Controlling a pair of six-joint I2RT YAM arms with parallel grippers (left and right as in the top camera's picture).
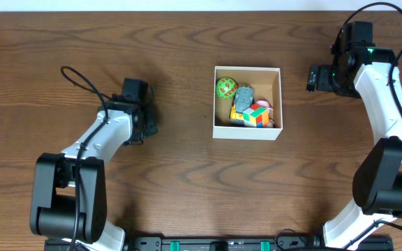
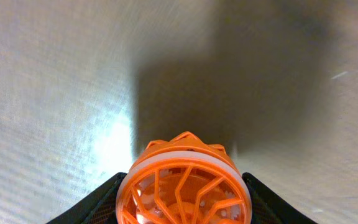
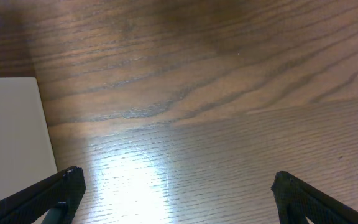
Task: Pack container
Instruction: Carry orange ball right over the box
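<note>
- Orange ball (image 2: 184,186), a lattice shell, sits lowest in the left wrist view, pinched between the black fingers (image 2: 95,202) of the left gripper (image 2: 184,208); the table (image 1: 187,188) beyond it is blurred.
- Left gripper is well left of the container (image 1: 248,134).
- Container stands upright and open-topped on the wood.
- Inside it: green ball (image 1: 226,88) in the far-left corner, grey toy (image 1: 243,97) mid-box, and multicoloured cube (image 1: 257,115) touching the toy on the near side.
- Right gripper (image 3: 179,199) is near the container's far-right corner, claw spread wide over bare wood.
</note>
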